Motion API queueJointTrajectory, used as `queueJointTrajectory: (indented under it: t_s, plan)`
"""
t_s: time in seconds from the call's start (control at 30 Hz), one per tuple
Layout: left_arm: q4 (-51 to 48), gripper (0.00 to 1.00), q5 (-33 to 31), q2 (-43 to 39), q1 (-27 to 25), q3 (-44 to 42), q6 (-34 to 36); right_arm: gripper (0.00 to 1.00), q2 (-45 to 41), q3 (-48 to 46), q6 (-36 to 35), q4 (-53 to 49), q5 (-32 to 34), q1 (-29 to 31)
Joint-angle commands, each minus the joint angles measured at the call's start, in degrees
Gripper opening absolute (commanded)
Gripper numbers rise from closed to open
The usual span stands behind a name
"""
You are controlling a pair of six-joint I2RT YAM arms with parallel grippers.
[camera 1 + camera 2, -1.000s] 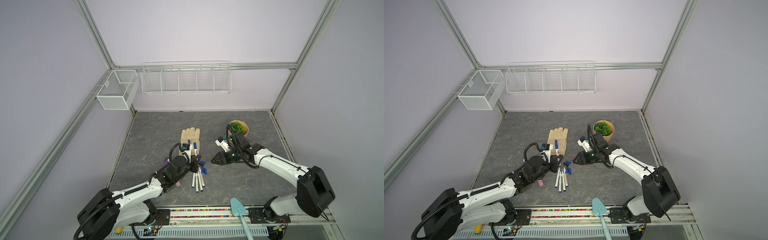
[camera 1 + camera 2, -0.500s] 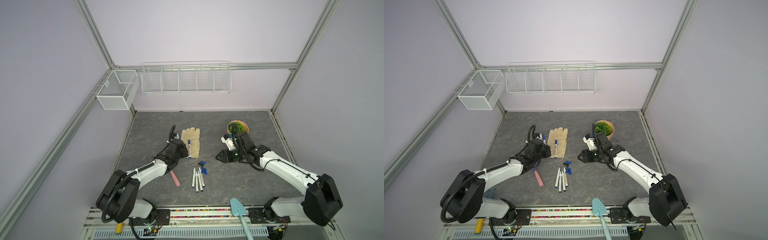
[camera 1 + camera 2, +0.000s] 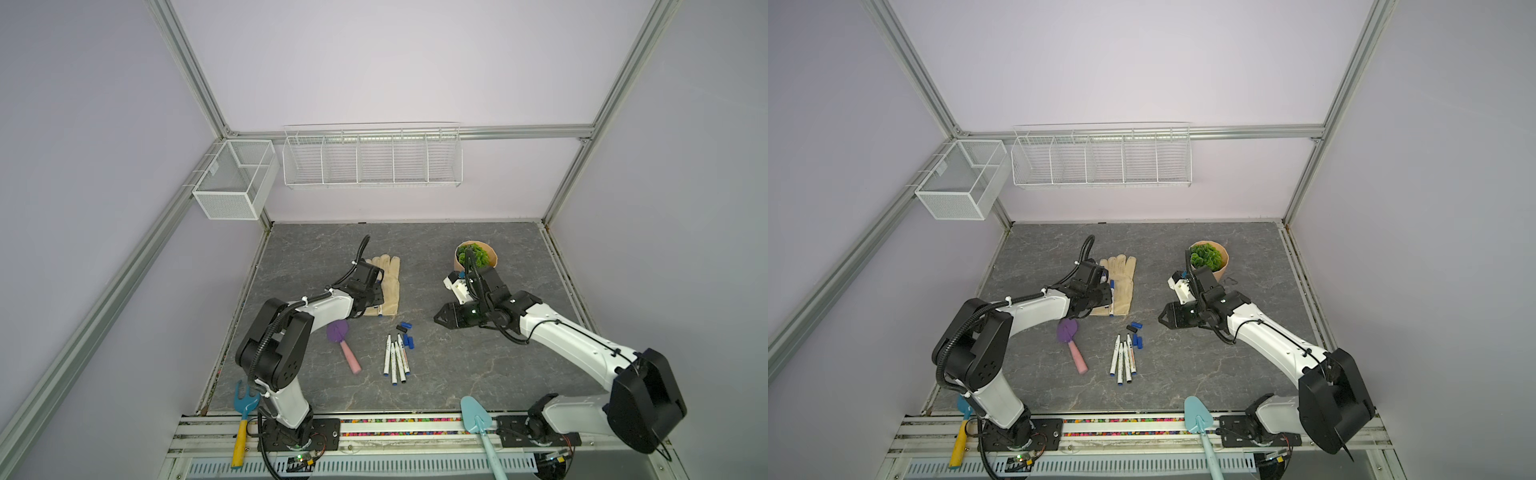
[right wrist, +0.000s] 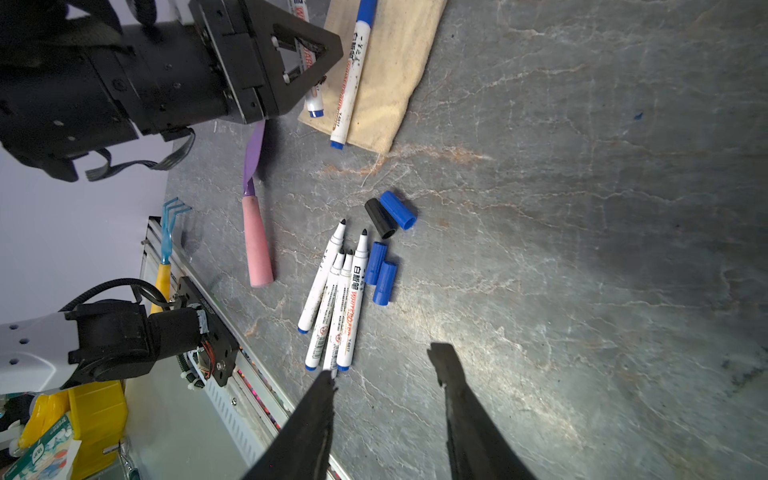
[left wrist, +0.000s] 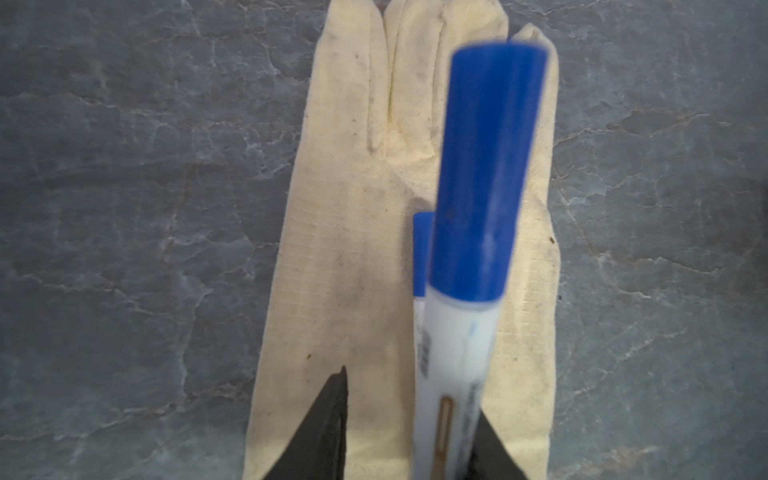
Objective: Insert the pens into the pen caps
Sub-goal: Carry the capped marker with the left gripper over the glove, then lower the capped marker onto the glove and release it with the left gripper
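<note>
In a top view, four uncapped whiteboard pens [image 3: 397, 358] lay bundled side by side on the grey tabletop [image 3: 478, 374], at about 7 o'clock from the right gripper [image 3: 440, 320]. Their long axes ran roughly 12 to 6, with the dark tips at the 12 end. Four loose caps [image 4: 377, 257], three blue and one black, lay just beside those tips, at about 8 o'clock from that gripper and 4 o'clock from the left gripper [image 5: 409, 390]. The right gripper looked the nearer and freer of the two: its jaws stood moderately apart, holding nothing, pointing toward the bundle. The left gripper hung over a cream work glove [image 5: 353, 249], jaws parted. A capped pen [image 5: 461, 332] leaned on one jaw, clear of the other, and seemed loose rather than clamped. A second capped pen [image 5: 422, 257] lay on the glove beneath.
</note>
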Motion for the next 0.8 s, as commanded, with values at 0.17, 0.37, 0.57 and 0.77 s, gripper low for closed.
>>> queueJointTrajectory:
  t_s: [0.17,0.37,0.57,0.77]
  plan:
    - [0.02,0.38,4.66,-4.6,0.21,-1.47,0.06,0.45,-0.75,-0.99,-1.3,0.06,0.02,-0.27]
    - [7.37,0.38,15.85,-11.27,0.09,-7.9,1.66,0.45,0.55,0.34,-0.43,2.75,-3.49,-0.18]
    - [11.54,0.36,20.91,-17.73,-3.46,-13.5,2.14,0.46,4.0,4.56,3.43,9.9,-6.94,0.61]
    - [12.39,0.36,20.03,-20.57,-6.66,-15.96,1.37,0.48,11.29,12.53,4.89,12.8,-7.97,3.79]
